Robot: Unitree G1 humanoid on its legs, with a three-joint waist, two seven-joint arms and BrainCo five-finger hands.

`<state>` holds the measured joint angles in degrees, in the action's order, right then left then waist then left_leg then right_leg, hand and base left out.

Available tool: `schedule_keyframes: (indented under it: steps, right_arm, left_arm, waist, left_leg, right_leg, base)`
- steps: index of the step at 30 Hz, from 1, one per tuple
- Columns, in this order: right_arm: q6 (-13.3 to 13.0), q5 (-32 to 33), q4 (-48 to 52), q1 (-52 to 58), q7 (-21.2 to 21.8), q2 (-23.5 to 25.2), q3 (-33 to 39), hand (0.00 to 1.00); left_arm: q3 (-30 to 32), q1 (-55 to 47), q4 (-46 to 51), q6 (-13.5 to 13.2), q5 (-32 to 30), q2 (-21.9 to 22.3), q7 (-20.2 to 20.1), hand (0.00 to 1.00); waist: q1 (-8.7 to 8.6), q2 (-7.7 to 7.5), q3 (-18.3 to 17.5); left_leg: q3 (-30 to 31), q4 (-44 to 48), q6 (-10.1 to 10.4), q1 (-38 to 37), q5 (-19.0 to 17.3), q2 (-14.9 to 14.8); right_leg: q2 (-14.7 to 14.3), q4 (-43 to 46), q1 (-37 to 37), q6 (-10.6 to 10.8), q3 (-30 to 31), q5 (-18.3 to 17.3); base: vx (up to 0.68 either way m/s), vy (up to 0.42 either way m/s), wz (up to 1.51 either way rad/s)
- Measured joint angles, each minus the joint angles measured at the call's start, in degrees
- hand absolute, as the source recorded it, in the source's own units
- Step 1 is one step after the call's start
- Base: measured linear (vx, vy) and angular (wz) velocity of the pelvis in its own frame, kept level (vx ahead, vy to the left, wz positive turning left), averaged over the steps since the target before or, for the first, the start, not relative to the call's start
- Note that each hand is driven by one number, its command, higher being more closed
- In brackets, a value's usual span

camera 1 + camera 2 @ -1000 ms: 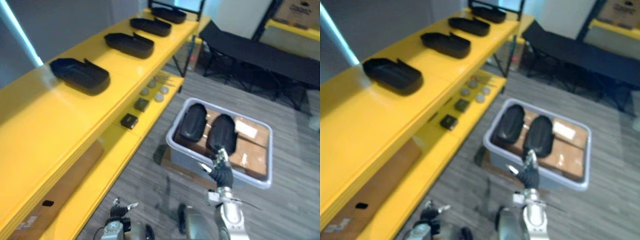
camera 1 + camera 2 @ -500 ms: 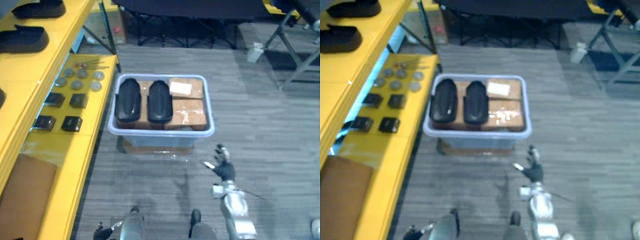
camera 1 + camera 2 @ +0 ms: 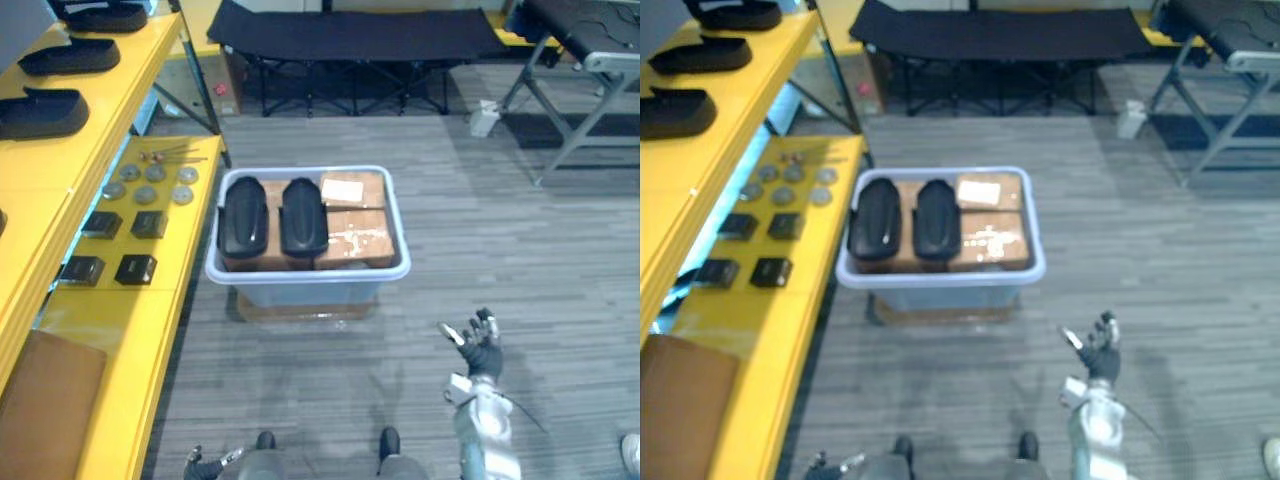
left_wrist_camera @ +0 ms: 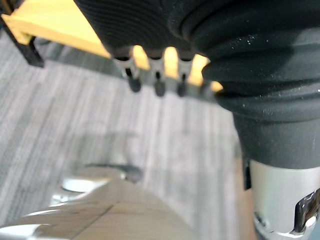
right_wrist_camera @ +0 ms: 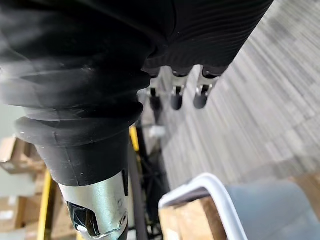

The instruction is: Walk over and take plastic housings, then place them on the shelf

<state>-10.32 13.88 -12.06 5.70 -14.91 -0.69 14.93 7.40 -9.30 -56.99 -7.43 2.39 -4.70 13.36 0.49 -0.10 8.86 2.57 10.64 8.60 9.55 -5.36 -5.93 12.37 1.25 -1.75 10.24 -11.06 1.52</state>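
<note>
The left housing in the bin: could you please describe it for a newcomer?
A pale grey plastic bin stands on the floor beside the long yellow shelf. Of the two black oval plastic housings inside, the left housing lies nearer the shelf than its twin.

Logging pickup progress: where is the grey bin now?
In the left eye view the grey bin stands mid-frame, just right of the yellow shelf, ahead and left of the open right hand.
</note>
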Motion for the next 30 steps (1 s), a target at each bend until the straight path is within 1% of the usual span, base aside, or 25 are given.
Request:
schedule_keyframes:
  steps: [1,2,3,4,5,6,7,8,9,10,11,12,14,15,17,19,20,21,22,23,24,26,27,28,30]
  right_arm:
    - [-0.01,0.02,-0.32,-0.96,-0.88,-0.18,1.78,0.0]
    - [-0.04,0.02,-1.21,-3.05,-2.31,-1.17,5.59,0.0]
    - [-0.07,0.09,-3.27,-5.33,-3.74,-3.09,8.31,0.0]
    - [-0.06,0.09,-5.53,-7.76,-4.31,-4.97,9.45,0.0]
    - [0.02,0.17,-8.02,-10.81,-4.89,-6.74,9.82,0.0]
    - [0.1,0.74,-12.32,-17.48,-5.2,-9.21,9.55,0.0]
    - [0.1,1.11,-13.29,-19.04,-5.2,-9.74,9.5,0.0]
    - [0.11,2.81,-17.55,-25.24,-5.24,-12.34,9.46,0.0]
    - [0.14,3.78,-19.84,-28.45,-5.27,-13.87,9.46,0.0]
    - [0.17,5.22,-24.99,-35.05,-5.33,-17.54,9.19,0.0]
    - [0.25,6.62,-30.52,-41.23,-5.47,-21.85,8.19,0.0]
    - [0.25,7.26,-33.44,-44.28,-5.54,-23.98,7.39,0.0]
    - [0.48,9.04,-42.7,-54.78,-5.52,-31.11,4.6,0.0]
    - [0.57,9.26,-44.68,-57.04,-5.46,-32.76,3.6,0.0]
    - [1.08,10.14,-51.09,-64.6,-5.16,-38.72,-0.89,0.0]
    - [1.84,10.06,-54.7,-70.06,-5.15,-42.15,-4.26,0.0]
    - [2.11,10.04,-57.04,-73.25,-5.2,-44.1,-6.14,0.0]
    - [2.28,9.92,-58.87,-76.6,-5.41,-46.11,-8.08,0.0]
    - [2.33,9.93,-59.09,-77.35,-5.47,-46.7,-8.51,0.0]
    - [2.36,9.81,-59.9,-80.47,-5.81,-49.4,-10.66,0.0]
    - [2.38,9.76,-61.06,-83.86,-6.4,-51.29,-12.65,0.0]
    - [2.62,9.46,-62.05,-87.28,-6.48,-53.03,-15.35,0.0]
    - [2.93,9.37,-62.92,-88.98,-6.47,-53.48,-16.51,0.0]
    - [3.42,8.8,-63.62,-90.13,-6.49,-53.8,-17.5,0.0]
    - [4.22,8.26,-64.4,-91.45,-6.41,-53.88,-19.69,0.0]
  left_arm:
    - [-0.53,0.25,0.7,-0.09,0.03,0.04,0.0,0.0]
    - [-1.83,0.73,1.79,-0.1,0.04,0.03,-0.01,0.0]
    - [-2.04,0.75,2.4,-0.1,0.13,0.1,0.02,0.0]
    - [-2.19,0.66,3.01,-0.09,0.62,0.5,0.07,0.0]
    - [-2.83,0.56,3.52,-0.11,1.57,0.62,-0.05,0.0]
    - [-3.75,0.19,4.58,-0.26,1.92,-0.08,-0.16,0.0]
    - [-3.77,0.24,4.66,-0.29,2.02,-0.13,-0.18,0.0]
    - [-3.73,0.3,5.14,-0.43,2.42,-0.8,-0.19,0.0]
    - [-3.7,0.3,5.24,-0.6,2.69,-0.93,-0.11,0.0]
    - [-3.82,0.33,5.42,-0.79,3.41,-1.2,-0.13,0.0]
    - [-3.98,0.3,5.38,-0.82,3.85,-1.21,-0.11,0.0]
    - [-4.17,0.25,5.23,-0.82,3.94,-1.22,-0.11,0.0]
    - [-5.03,0.11,5.08,-0.89,4.04,-1.07,-0.13,0.0]
    - [-5.45,0.16,5.18,-1.11,4.11,-1.12,-0.13,0.0]
    - [-6.41,0.3,5.96,-2.04,4.49,-1.21,-0.16,0.0]
    - [-6.73,0.32,6.69,-2.46,4.97,-1.16,-0.37,0.0]
    - [-7.79,0.32,6.99,-2.52,5.85,-1.44,-0.51,0.0]
    - [-8.67,0.39,7.56,-2.53,6.23,-1.57,-0.56,0.0]
    - [-8.81,0.48,7.76,-2.55,6.22,-1.55,-0.58,0.0]
    - [-9.53,0.94,8.47,-2.6,6.24,-1.35,-0.62,0.0]
    - [-10.55,1.39,8.84,-2.8,6.26,-1.52,-0.68,0.0]
    - [-10.99,2.02,8.89,-3.3,6.66,-1.62,-1.02,0.0]
    - [-11.03,2.41,9.02,-3.51,6.82,-1.61,-1.08,0.0]
    - [-11.14,2.61,9.47,-3.88,7.44,-1.6,-1.12,0.0]
    - [-12.02,2.63,9.95,-4.21,8.53,-1.61,-1.08,0.0]
  waist:
    - [-0.04,0.18,0.3]
    - [-0.05,1.14,0.85]
    - [0.12,1.96,1.46]
    - [0.27,2.49,2.6]
    - [0.75,2.41,3.98]
    - [1.74,2.02,6.42]
    - [1.83,1.81,6.84]
    - [2.26,1.4,8.42]
    - [2.57,1.17,9.41]
    - [3.22,0.76,11.5]
    - [3.62,0.82,13.04]
    - [3.78,0.93,13.69]
    - [4.44,1.67,15.06]
    - [4.64,1.92,15.27]
    - [5.23,2.37,16.0]
    - [5.27,2.77,16.54]
    - [5.55,2.86,16.58]
    - [6.1,3.37,16.89]
    - [6.34,3.59,17.03]
    - [6.99,4.5,17.73]
    - [7.63,4.99,18.59]
    - [8.54,5.06,18.73]
    - [8.65,5.28,19.63]
    - [9.4,5.32,20.25]
    - [10.15,5.32,20.25]
  left_leg:
    - [0.62,1.17,-0.3,1.76,-0.11,0.37]
    - [-1.06,3.24,-1.63,4.9,-0.07,0.22]
    - [-5.88,4.48,-2.67,6.81,0.72,-1.13]
    - [-8.38,5.0,-2.88,7.4,1.72,-1.54]
    - [-8.34,5.06,-3.3,7.67,2.09,-0.76]
    - [-8.28,5.37,-3.68,8.77,2.32,0.35]
    - [-8.28,5.54,-3.69,9.44,2.31,0.45]
    - [-7.97,6.0,-3.89,11.8,2.61,0.68]
    - [-7.89,5.98,-3.97,12.69,2.95,0.76]
    - [-7.91,5.93,-3.85,13.89,3.53,0.88]
    - [-7.8,6.38,-4.09,14.96,4.09,0.97]
    - [-7.75,6.65,-4.17,15.44,4.15,1.02]
    - [-6.85,7.7,-4.23,17.88,4.18,1.3]
    - [-6.42,7.79,-4.23,18.5,4.19,1.36]
    - [-4.98,7.8,-4.26,20.5,4.32,1.64]
    - [-3.8,7.74,-4.43,21.86,4.57,2.06]
    - [-2.88,7.73,-4.51,22.74,4.7,2.44]
    - [-2.4,7.74,-4.64,23.61,4.78,2.59]
    - [-2.14,7.72,-4.69,23.79,4.81,2.61]
    - [-1.39,7.73,-4.91,24.56,4.99,2.82]
    - [-1.19,7.43,-5.17,25.11,5.33,3.01]
    - [-0.29,7.08,-5.18,26.99,5.88,3.42]
    - [0.12,6.77,-5.13,27.1,6.18,3.59]
    - [0.15,6.5,-5.06,27.47,6.33,3.6]
    - [0.27,5.7,-5.09,28.62,7.06,3.68]
  right_leg:
    - [0.74,0.02,-0.03,0.1,-1.76,-0.07]
    - [1.71,0.19,0.1,0.32,-4.96,0.01]
    - [2.48,0.27,0.34,1.11,-7.44,0.23]
    - [3.39,0.28,1.07,1.54,-8.74,0.44]
    - [4.47,0.36,1.21,1.89,-9.2,0.58]
    - [5.53,0.61,0.15,2.44,-9.06,0.93]
    - [5.64,0.78,-0.37,2.49,-9.07,0.96]
    - [5.82,1.16,-2.42,2.36,-9.18,0.97]
    - [5.85,1.16,-3.28,2.21,-9.18,1.17]
    - [5.92,1.11,-4.57,2.03,-9.09,1.7]
    - [5.92,1.05,-5.39,2.29,-9.12,2.59]
    - [5.92,1.03,-5.71,2.33,-9.14,2.72]
    - [5.71,1.0,-7.03,2.41,-9.47,3.06]
    - [5.6,0.95,-7.36,2.39,-9.64,3.14]
    - [5.37,0.78,-8.27,2.34,-11.08,3.29]
    - [5.25,0.51,-8.48,2.37,-12.5,3.65]
    - [5.25,0.22,-8.69,2.34,-13.05,3.94]
    - [5.14,0.21,-9.03,2.27,-13.76,4.51]
    - [5.11,0.21,-9.16,2.14,-13.99,4.7]
    - [5.0,0.19,-9.44,2.1,-14.48,5.44]
    - [5.13,0.18,-9.83,1.98,-14.72,5.75]
    - [5.23,0.11,-11.28,1.96,-15.92,5.79]
    - [5.22,0.1,-11.2,1.96,-15.93,5.79]
    - [5.15,0.08,-11.58,1.96,-15.95,5.79]
    - [5.12,-0.03,-12.89,1.95,-16.07,5.8]
  base:
    - [-0.11,0.097,1.25]
    - [-0.1,0.129,1.34]
    - [-0.1,0.155,1.39]
    - [-0.09,0.162,0.98]
    - [-0.09,0.179,0.53]
    - [-0.11,0.164,0.23]
    - [-0.1,0.108,0.13]
    - [-0.1,0.074,0.11]
    - [-0.12,0.07,0.09]
    - [-0.11,0.071,0.04]
    - [-0.07,0.05,0.03]
    - [-0.04,0.049,0.05]
    - [-0.01,0.036,0.11]
    - [0.0,0.018,0.22]
    - [0.0,0.011,0.25]
    - [0.01,0.029,0.34]
    - [0.01,0.055,0.42]
    - [0.0,0.042,0.27]
    - [-0.01,0.055,0.23]
    - [-0.02,0.071,0.24]
    - [-0.03,0.085,0.23]
    - [-0.03,0.072,0.23]
    - [-0.04,0.079,0.23]
    - [-0.03,0.067,0.12]
    - [-0.03,0.058,0.05]
